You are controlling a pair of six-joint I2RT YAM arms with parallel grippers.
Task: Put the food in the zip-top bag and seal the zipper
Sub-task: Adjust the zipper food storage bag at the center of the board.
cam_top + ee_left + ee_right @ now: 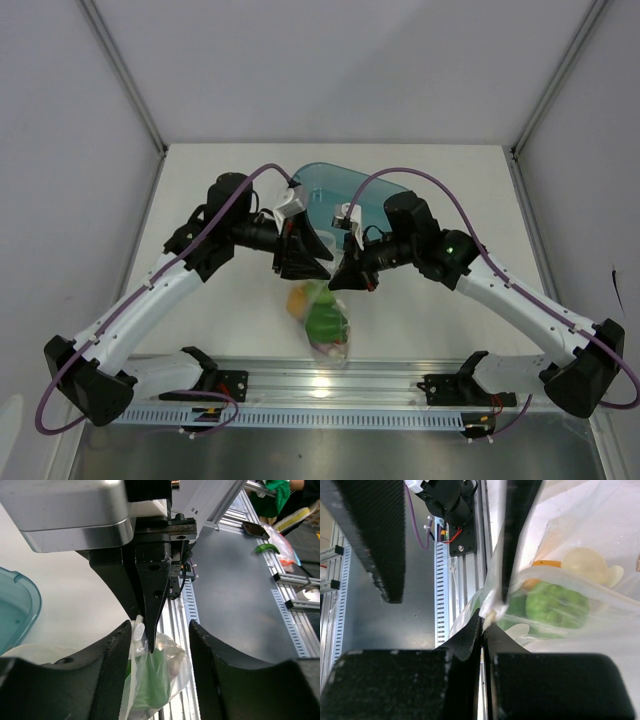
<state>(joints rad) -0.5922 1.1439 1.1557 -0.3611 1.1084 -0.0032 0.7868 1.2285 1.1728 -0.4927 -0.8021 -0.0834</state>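
Right gripper [348, 279] is the busy one. In the top view its arm reaches in from the right, elbow up and wrist tipped down toward the middle of the table. Its fingers are pinched tight on the top edge of the zip-top bag [332, 338]. The left gripper [304, 271] mirrors it from the other side, fingers spread wide and gripping nothing, just beside the right one. The bag hangs below both, over the near edge by the aluminium rail [400, 385]. A green pepper [325, 322] and a yellow-orange piece [298, 298] show through the plastic. The teal tray [335, 190] sits behind the wrists.

In the left wrist view, that gripper's own fingers [117, 665] stand well apart. The bag is in the gap, up against the inner face of one of them. The right gripper reaches in mostly from the side, tips closed on the plastic.

In the right wrist view, the jaws are pressed together with only a sliver of bag edge between them. The green pepper, an orange bit and a pale round piece [585, 562] sit inside the bag. Any printing on the bag is too faint to read.
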